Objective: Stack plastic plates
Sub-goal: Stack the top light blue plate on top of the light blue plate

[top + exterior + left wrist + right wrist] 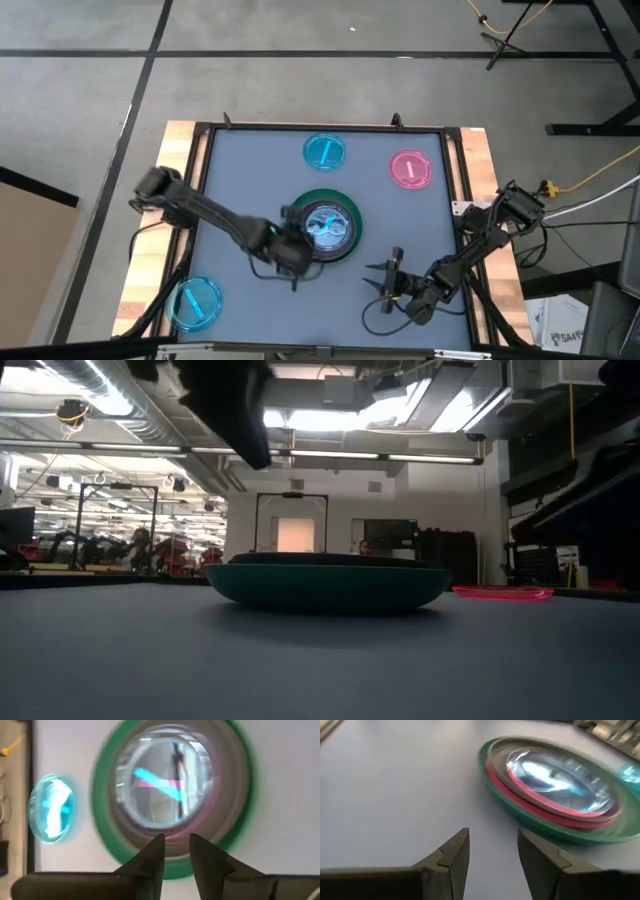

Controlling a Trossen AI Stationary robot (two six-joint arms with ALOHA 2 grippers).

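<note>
While I watch, left end effector (297, 262) hovers at plate stack (327, 225) near edge, fingers slightly apart, holding nothing; right end effector (385, 281) open, just beside stack.

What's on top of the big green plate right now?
The green plate carries a pink-rimmed plate, a grey one, then clear small plates. Their exact count is hidden.

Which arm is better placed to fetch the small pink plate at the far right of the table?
Probably the right: its gripper is free, on the pink plate's side. The left gripper hovers at the stack.
</note>
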